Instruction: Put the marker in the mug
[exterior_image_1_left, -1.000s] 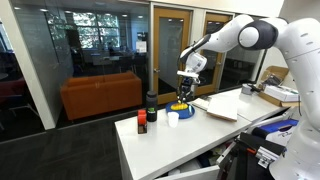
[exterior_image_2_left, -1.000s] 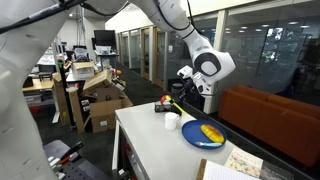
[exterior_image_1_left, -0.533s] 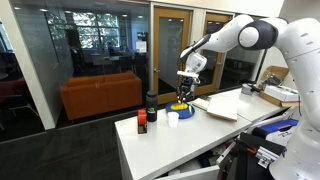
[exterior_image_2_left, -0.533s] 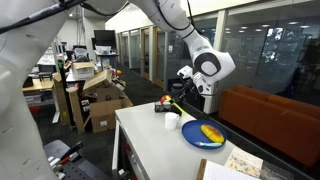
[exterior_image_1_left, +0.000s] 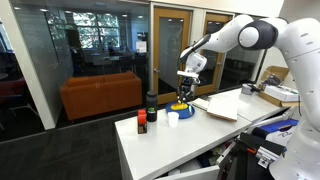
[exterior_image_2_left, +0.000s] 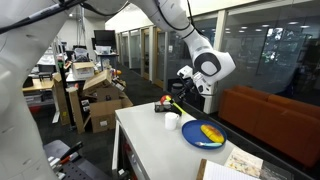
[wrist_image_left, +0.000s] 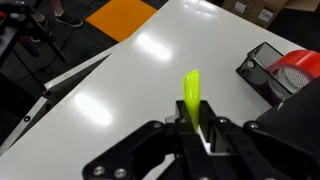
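- Fingers (wrist_image_left: 212, 138): closed onto the marker (wrist_image_left: 192, 95), one dark pad on each side of its lower part. The yellow-green shaft sticks out well past the fingertips.
- Gripper (wrist_image_left: 193, 126): held off the bench and touching nothing but the marker. In both exterior views it hangs in the air (exterior_image_1_left: 185, 93) over the bench's far long edge, the one facing the glass wall.
- Marker, in an exterior view (exterior_image_2_left: 179, 104): a thin yellow-green stick slanting down from the gripper (exterior_image_2_left: 181, 90), its free end in the air beside the white cup (exterior_image_2_left: 172, 121), not in any vessel.
- Plate (exterior_image_1_left: 180, 110): flat and blue, with a yellow object on it, lying near that far long edge, directly below the gripper in this view. From the opposite side (exterior_image_2_left: 205, 134) it sits slightly past the marker's tip, toward the sofa-side edge.
- White cup (exterior_image_1_left: 173, 118): just beside the plate, on the side toward the bench's short end; whether they touch I cannot tell.
- Dark cup (exterior_image_1_left: 151, 103): taller, near the corner at the short end, apart from the plate.
- Small red-and-black object (exterior_image_1_left: 142, 122): close to the short end, near the dark cup.
- Bench (wrist_image_left: 120, 90): white and glossy. A black mesh holder (wrist_image_left: 262, 62) with something red in it shows at the right of the wrist view.
- Open book (exterior_image_1_left: 216, 107): lies flat farther along the bench, beyond the plate.
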